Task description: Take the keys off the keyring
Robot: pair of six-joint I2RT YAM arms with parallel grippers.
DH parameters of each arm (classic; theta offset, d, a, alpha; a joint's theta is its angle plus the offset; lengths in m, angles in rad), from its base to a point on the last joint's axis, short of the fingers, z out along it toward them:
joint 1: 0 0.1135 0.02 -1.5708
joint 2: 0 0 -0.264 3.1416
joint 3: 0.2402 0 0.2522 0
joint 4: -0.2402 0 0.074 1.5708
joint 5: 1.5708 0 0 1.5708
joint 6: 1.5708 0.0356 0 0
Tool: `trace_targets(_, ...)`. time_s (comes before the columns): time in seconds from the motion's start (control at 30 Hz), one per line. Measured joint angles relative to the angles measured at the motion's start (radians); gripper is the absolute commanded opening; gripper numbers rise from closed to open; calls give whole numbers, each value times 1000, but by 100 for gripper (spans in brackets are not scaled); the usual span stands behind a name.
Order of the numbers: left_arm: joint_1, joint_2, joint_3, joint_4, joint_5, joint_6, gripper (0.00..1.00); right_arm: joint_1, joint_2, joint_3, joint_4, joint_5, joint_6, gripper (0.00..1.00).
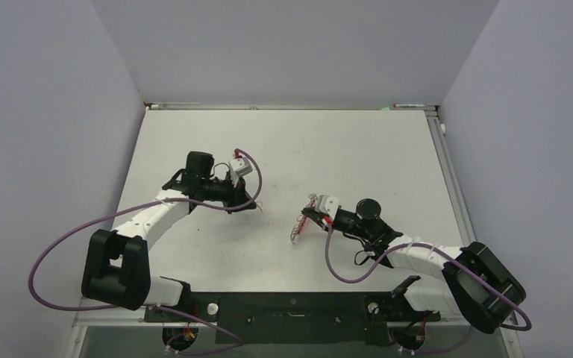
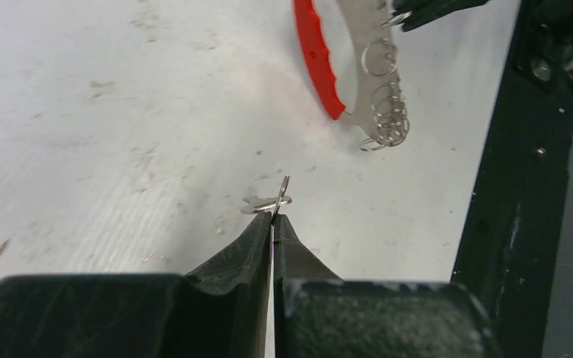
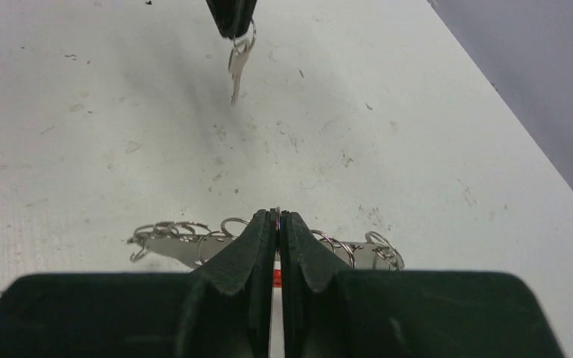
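My left gripper point(image 2: 274, 215) is shut on a small split ring point(image 2: 284, 189), and one silver key point(image 2: 262, 204) is threaded on that ring. The right wrist view has this key point(image 3: 236, 66) dangling above the table under the left fingers point(image 3: 231, 15). The keyring point(image 2: 318, 67) is a red curved strap on a metal plate that carries several empty split rings point(image 2: 388, 112). My right gripper point(image 3: 277, 214) is shut on one of the plate's split rings and holds the keyring point(image 3: 186, 250) well above the table. From above, the left gripper point(image 1: 256, 205) and the keyring point(image 1: 298, 226) are a short gap apart.
The white table point(image 1: 343, 156) has grey walls on three sides. The black base bar point(image 2: 507, 186) runs along its near edge. Purple cables point(image 1: 60, 246) loop beside both arms.
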State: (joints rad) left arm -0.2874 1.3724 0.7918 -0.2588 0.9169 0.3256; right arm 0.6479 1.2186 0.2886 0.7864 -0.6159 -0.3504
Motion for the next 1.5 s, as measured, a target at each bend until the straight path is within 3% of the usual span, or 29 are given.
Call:
trace_targets(0.33, 235, 33, 229, -382, -285, 91, 0, -122, 0, 95, -284, 43, -8, 5)
trace_targets(0.47, 259, 31, 235, -447, -430, 87, 0, -141, 0, 130, -364, 69, -4, 5)
trace_targets(0.8, 258, 13, 117, -484, -656, 26, 0, -158, 47, 189, -417, 113, 29, 5)
trace_targets(1.27, 257, 277, 201, -436, -699, 3, 0, -158, 95, 237, -437, 115, 33, 5)
trace_targets(1.5, 256, 341, 270, -402, -669, -8, 41, -158, 108, 254, -449, 111, 57, 5)
